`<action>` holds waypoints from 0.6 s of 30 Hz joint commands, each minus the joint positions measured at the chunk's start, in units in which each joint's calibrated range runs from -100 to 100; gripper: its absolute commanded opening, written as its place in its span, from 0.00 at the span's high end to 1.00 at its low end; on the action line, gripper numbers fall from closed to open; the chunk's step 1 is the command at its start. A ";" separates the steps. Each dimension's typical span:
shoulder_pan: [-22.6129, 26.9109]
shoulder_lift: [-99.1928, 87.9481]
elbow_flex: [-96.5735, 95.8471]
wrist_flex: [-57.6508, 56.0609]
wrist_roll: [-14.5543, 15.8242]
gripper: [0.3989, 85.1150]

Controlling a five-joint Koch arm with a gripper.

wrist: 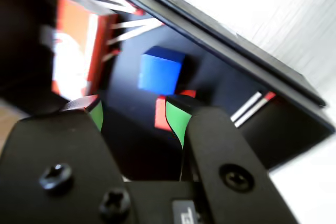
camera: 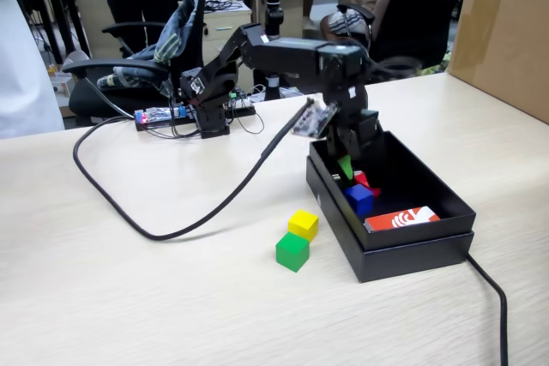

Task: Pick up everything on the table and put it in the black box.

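My gripper (camera: pixel 346 167) hangs over the far end of the black box (camera: pixel 403 259), open, with nothing between its green pads (wrist: pixel 176 119). In the wrist view the gripper (wrist: pixel 134 109) looks down at the box floor. The blue cube (camera: pixel 359 199) lies inside the box, and the red cube (camera: pixel 362 180) sits just behind it, partly hidden by the right jaw (wrist: pixel 161 113). The blue cube (wrist: pixel 160 72) shows whole beyond the jaws. On the table (camera: pixel 129 297), left of the box, the yellow cube (camera: pixel 303 224) and the green cube (camera: pixel 292 251) stand touching.
A red-and-white matchbox lies in the box's near end. A black cable (camera: pixel 171 229) loops across the table left of the cubes. A brown carton (camera: pixel 506 32) stands at the back right. The arm's base (camera: pixel 210 100) and a small board are at the back.
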 commanded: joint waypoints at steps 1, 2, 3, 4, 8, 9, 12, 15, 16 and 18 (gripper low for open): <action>-1.56 -16.84 3.42 0.01 -2.54 0.69; -2.15 -19.02 3.51 0.01 -3.17 0.69; -2.78 -20.97 3.24 -0.08 -3.81 0.69; -3.52 -22.46 2.61 -0.08 -4.49 0.68; -6.64 -24.75 -2.29 -0.08 -7.86 0.49; -7.33 -24.64 -2.92 0.01 -8.40 0.49; -8.79 -21.20 -4.65 -0.08 -9.33 0.49; -9.52 -13.28 -4.74 -0.08 -9.67 0.49; -9.57 -11.67 -4.74 -0.08 -9.67 0.49; -9.62 -8.46 -4.74 -0.08 -9.62 0.49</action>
